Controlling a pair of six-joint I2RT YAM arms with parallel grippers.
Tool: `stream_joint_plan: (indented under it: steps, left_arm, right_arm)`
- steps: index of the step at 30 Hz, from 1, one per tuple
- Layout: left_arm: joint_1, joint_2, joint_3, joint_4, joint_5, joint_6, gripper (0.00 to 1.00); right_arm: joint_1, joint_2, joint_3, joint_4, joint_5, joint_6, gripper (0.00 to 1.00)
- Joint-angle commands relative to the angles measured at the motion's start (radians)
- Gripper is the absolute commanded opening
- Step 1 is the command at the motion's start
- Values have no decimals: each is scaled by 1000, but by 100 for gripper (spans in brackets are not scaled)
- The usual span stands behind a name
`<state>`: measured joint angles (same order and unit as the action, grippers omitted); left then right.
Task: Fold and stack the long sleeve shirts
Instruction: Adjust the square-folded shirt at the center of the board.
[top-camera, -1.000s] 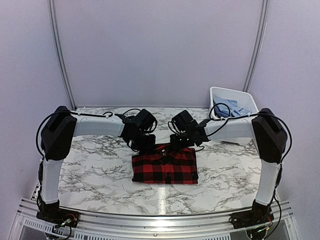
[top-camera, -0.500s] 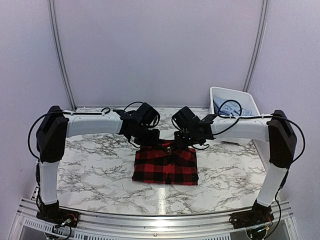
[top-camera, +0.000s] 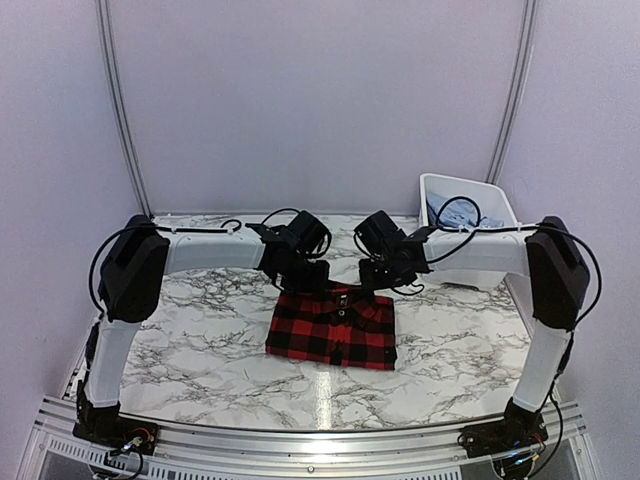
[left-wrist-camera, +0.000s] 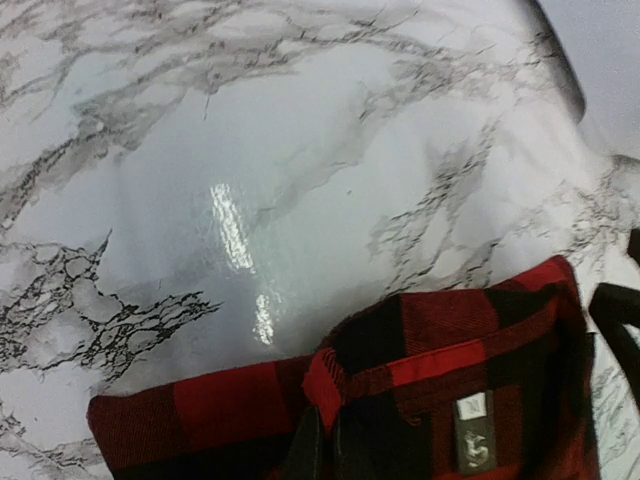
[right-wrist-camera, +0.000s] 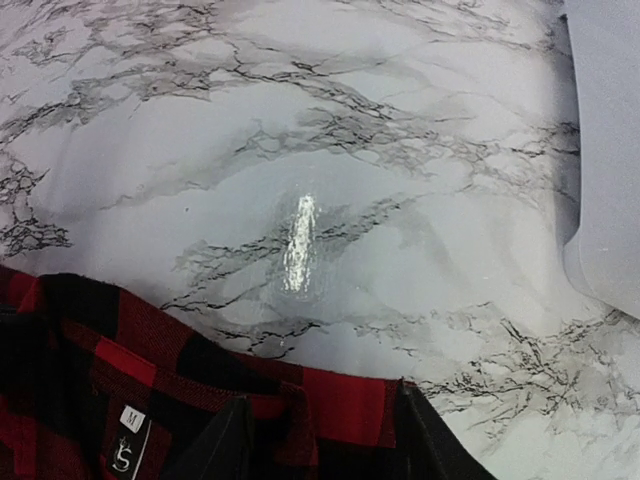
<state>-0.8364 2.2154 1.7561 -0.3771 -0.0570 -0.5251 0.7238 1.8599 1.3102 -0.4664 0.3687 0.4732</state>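
A red-and-black check long sleeve shirt (top-camera: 330, 330) lies folded in a rectangle on the marble table, collar at the far edge. My left gripper (top-camera: 306, 284) is at the shirt's far edge, just left of centre, shut on a fold of the collar (left-wrist-camera: 335, 385); in the left wrist view its tips (left-wrist-camera: 325, 445) pinch the red cloth. My right gripper (top-camera: 380, 284) is at the far right corner, open, and its fingers (right-wrist-camera: 228, 440) hang above the shirt's edge (right-wrist-camera: 350, 405) without pinching it. Light blue shirts (top-camera: 458, 216) lie in the tub at the back right.
The white plastic tub (top-camera: 470, 190) stands at the table's back right corner, close behind my right forearm; its wall (right-wrist-camera: 605, 200) shows at the right of the right wrist view. Bare marble (top-camera: 190, 320) lies to the left and in front of the shirt.
My right gripper has opened and let go of the shirt's far edge. Both wrists have moved slightly toward the back of the table. The left gripper stays shut on the collar.
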Motion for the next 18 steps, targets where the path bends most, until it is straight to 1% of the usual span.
stream_joint_plan:
  steps: [1,2,6,9,12,14,18]
  left_arm:
    - [13,44,26,-17,8,14,0]
    - [15,44,27,-17,7,13,0]
    - [16,49,35,-17,8,10,0]
    - [16,54,38,-16,12,7,0]
    - [16,59,42,-15,15,5,0]
    - [16,61,43,-17,14,4,0]
    - [17,62,45,-15,16,0,0]
  right_arm:
    - [-2,-80,-17,54,-60,-7,46]
    - [-8,-105,-44,62,-74,0,45]
    - [-34,-199,-190,129,-141,32,38]
    - [-47,-243,-299,205,-207,38,38]
    - [-69,-249,-368,267,-271,52,36]
    - [-83,-240,-391,287,-286,59,33]
    - [-111,-215,-422,316,-308,74,32]
